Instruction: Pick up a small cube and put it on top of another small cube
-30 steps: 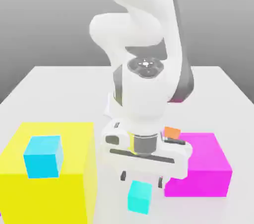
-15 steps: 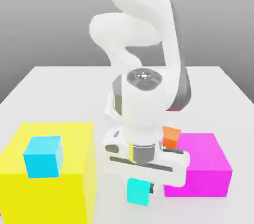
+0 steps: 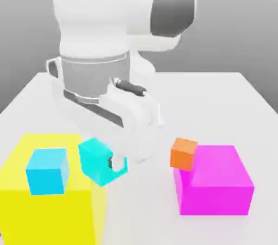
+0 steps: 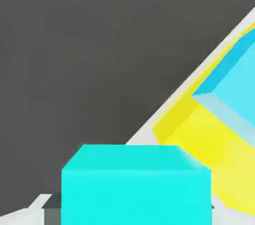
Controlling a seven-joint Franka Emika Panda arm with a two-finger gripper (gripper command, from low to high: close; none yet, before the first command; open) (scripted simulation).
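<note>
So, exterior view: white arm leaned toward the view's left, over the table (image 3: 239, 92)
gripper (image 3: 103, 167): fingers pinched the small turquoise cube (image 3: 96, 159), tilted, lifted clear of the table
turquoise cube place: just beside the sky-blue cube (image 3: 48, 170), at the upper right edge of the yellow block (image 3: 32, 217)
sky-blue cube: sat on the yellow block
orange cube (image 3: 183, 154): rested on the magenta block's (image 3: 217, 187) top left corner, well apart from gripper
hand view: turquoise cube (image 4: 135, 189) close up front, held in the grip
beyond it: yellow block (image 4: 209, 154) with sky-blue cube (image 4: 234, 84) on top, tilted in frame
</note>
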